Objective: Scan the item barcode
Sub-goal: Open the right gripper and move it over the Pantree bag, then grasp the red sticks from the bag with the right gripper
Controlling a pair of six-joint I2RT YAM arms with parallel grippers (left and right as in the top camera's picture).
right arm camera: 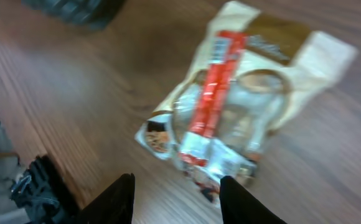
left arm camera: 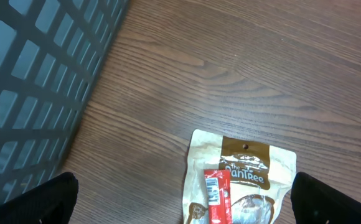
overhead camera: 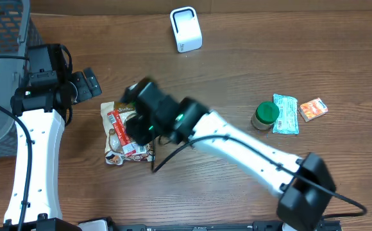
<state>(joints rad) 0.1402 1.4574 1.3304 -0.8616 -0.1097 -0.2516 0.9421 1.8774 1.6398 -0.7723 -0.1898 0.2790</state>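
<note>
The wooden desk (overhead camera: 237, 58) is carrying everything. A grey basket (overhead camera: 3, 32) is standing well to the left of the snack pouch (overhead camera: 123, 131). The pouch is lying flat and face up, with a red strip (left arm camera: 216, 194) bearing a barcode running down its middle. The right gripper (right arm camera: 179, 202) is hovering over the pouch's right side. Its fingers (right arm camera: 119, 200) are standing partly apart with nothing clamped, and they are well above the pouch, not touching it. The left gripper (left arm camera: 187, 205) is hanging near the pouch's upper left corner, spread wide and empty. A white scanner (overhead camera: 186, 29) is standing well beyond the pouch's top. A green-lidded jar (overhead camera: 265, 115), a teal packet (overhead camera: 286, 113) and an orange packet (overhead camera: 313, 109) are sitting far to the pouch's right.
</note>
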